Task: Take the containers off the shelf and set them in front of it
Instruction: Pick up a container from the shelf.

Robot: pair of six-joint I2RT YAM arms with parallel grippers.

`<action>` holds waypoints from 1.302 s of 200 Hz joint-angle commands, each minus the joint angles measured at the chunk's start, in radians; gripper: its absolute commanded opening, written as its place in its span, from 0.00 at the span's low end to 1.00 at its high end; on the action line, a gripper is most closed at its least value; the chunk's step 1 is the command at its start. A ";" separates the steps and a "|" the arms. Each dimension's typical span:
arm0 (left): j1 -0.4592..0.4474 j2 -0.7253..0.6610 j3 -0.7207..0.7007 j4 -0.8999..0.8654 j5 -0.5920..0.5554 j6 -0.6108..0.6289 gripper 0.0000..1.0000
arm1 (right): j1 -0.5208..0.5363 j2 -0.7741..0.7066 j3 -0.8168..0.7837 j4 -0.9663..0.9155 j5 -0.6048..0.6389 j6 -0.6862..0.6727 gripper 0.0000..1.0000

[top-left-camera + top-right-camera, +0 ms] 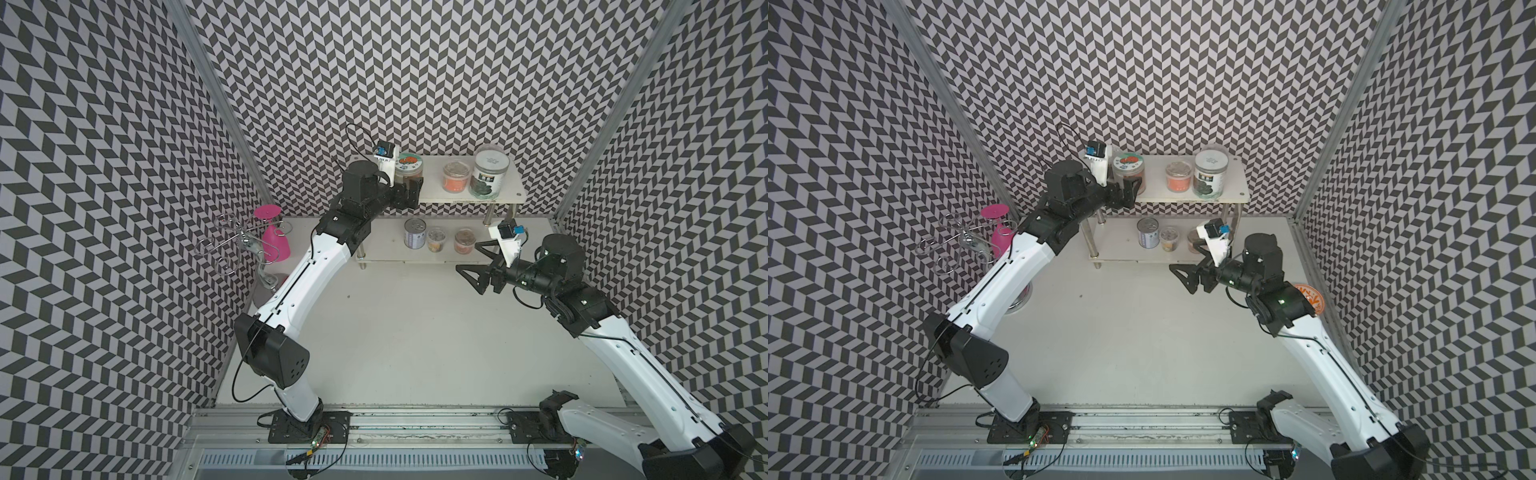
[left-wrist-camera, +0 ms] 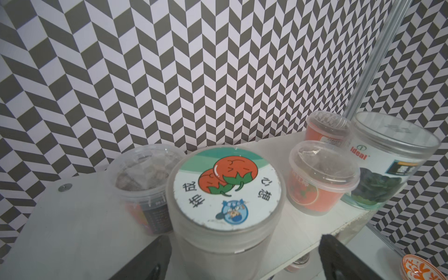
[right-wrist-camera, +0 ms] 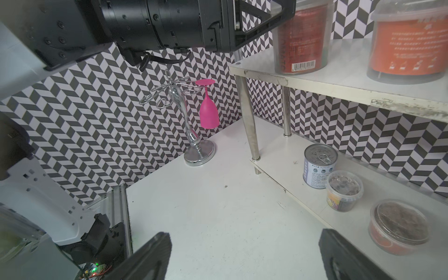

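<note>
Left wrist view: left tool [image 2: 244, 238] spread wide around the tomato-lidded jar [image 2: 228, 186], apparently not gripping.

Pink goblet [image 1: 276, 246], white shelf [image 1: 432, 176]

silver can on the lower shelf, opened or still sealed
Sealed and upright: the can stands on the lower board of the shelf, and its pull tab lies flat on an unbroken lid.
</note>
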 commanded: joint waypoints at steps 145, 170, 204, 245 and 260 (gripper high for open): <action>-0.035 0.137 0.152 0.011 -0.108 0.035 0.93 | 0.003 0.008 0.047 0.028 0.060 -0.014 1.00; -0.037 0.125 0.142 0.037 -0.116 0.046 0.93 | 0.003 0.007 0.046 0.031 0.059 -0.016 0.99; -0.038 0.114 0.138 0.043 -0.102 0.062 0.87 | 0.003 -0.005 0.047 0.041 0.080 -0.021 0.99; -0.040 0.067 0.093 0.068 -0.083 0.068 0.83 | 0.004 -0.025 0.051 0.085 0.100 -0.011 1.00; -0.043 0.045 0.079 0.071 -0.075 0.073 0.82 | 0.003 -0.027 0.058 0.098 0.114 -0.009 1.00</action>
